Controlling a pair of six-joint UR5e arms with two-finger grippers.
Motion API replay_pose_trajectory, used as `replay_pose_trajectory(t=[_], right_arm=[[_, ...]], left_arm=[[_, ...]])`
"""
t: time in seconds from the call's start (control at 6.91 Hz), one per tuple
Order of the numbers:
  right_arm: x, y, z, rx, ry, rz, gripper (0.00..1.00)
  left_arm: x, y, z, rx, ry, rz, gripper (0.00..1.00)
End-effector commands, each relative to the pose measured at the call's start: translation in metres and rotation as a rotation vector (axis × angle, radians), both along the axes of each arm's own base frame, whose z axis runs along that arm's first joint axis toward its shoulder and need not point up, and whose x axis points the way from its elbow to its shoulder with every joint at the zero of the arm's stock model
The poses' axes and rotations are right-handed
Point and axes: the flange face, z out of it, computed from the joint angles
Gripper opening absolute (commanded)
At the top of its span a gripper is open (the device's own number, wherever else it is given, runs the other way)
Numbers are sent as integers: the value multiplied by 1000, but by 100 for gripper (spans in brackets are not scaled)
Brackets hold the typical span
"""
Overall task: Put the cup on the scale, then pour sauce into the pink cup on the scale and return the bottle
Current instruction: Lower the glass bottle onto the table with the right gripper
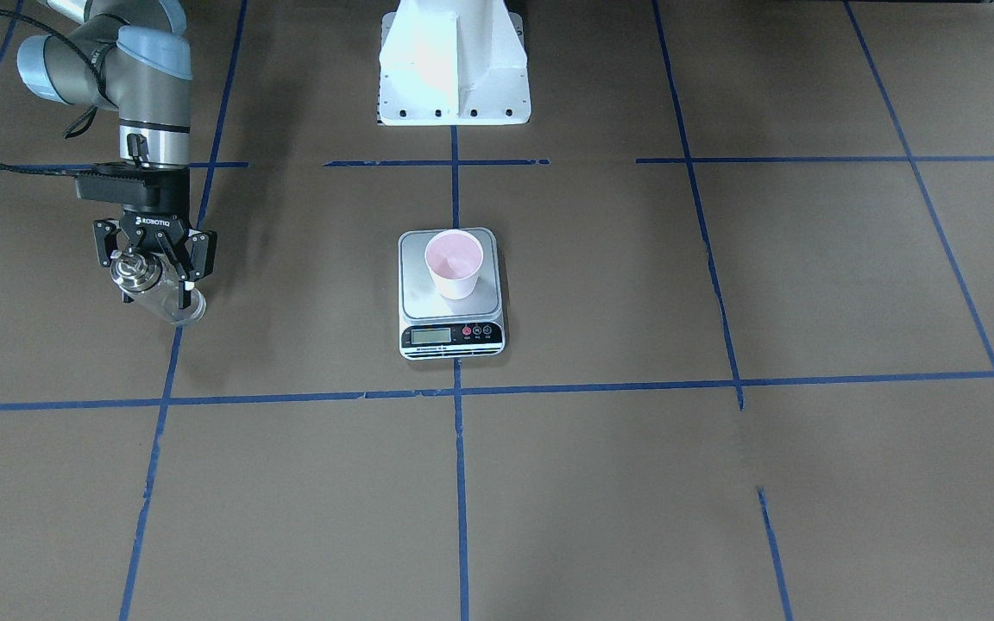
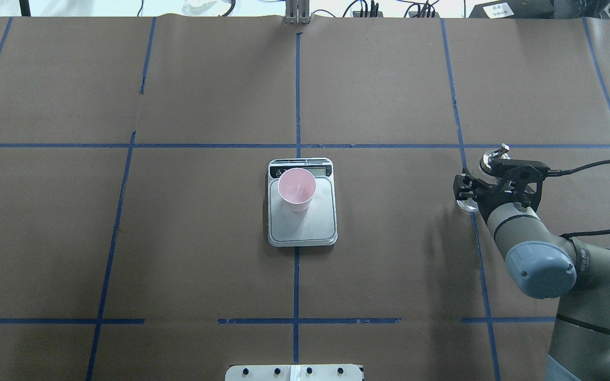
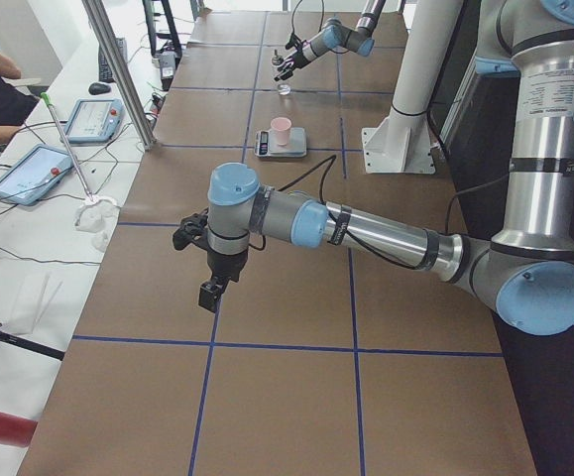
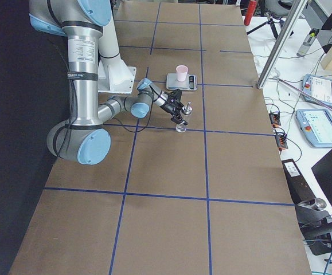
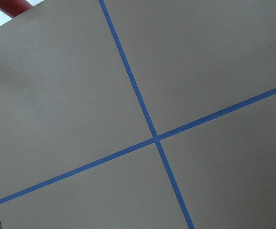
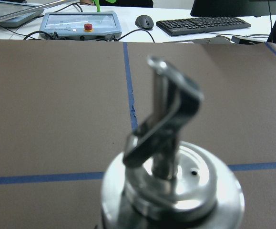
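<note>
The pale-pink cup (image 1: 455, 263) stands upright on the steel platform of the scale (image 1: 450, 293) at the table's middle; both also show in the overhead view, the cup (image 2: 297, 188) on the scale (image 2: 302, 222). My right gripper (image 1: 154, 267) is shut on the clear glass bottle (image 1: 165, 300), which is tilted with its base at or just above the table, well off to the scale's side. Its silver cap and spout (image 6: 171, 157) fill the right wrist view. My left gripper (image 3: 210, 293) shows only in the exterior left view, far from the scale; I cannot tell its state.
The robot's white base (image 1: 454, 65) stands behind the scale. Blue tape lines (image 1: 457, 392) grid the brown table. Tablets, cables and a keyboard (image 6: 202, 25) lie beyond the table's far edge. An operator sits at the side table in the exterior left view.
</note>
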Motion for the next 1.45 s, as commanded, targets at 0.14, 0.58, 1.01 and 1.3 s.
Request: replay_pose_trajectory(t=[0.14, 0.58, 1.01, 1.3], right_arm=[[2, 0, -2, 1, -2, -1, 99], [1, 11, -5, -6, -6, -19, 100], [2, 20, -3, -57, 75, -47, 100], [12, 30, -29, -117, 118, -89, 100]], left_arm=[[0, -1, -1, 2, 0, 0, 100], [0, -1, -1, 2, 0, 0, 100], [0, 0, 0, -2, 0, 0, 100], [0, 0, 0, 0, 0, 0, 100]])
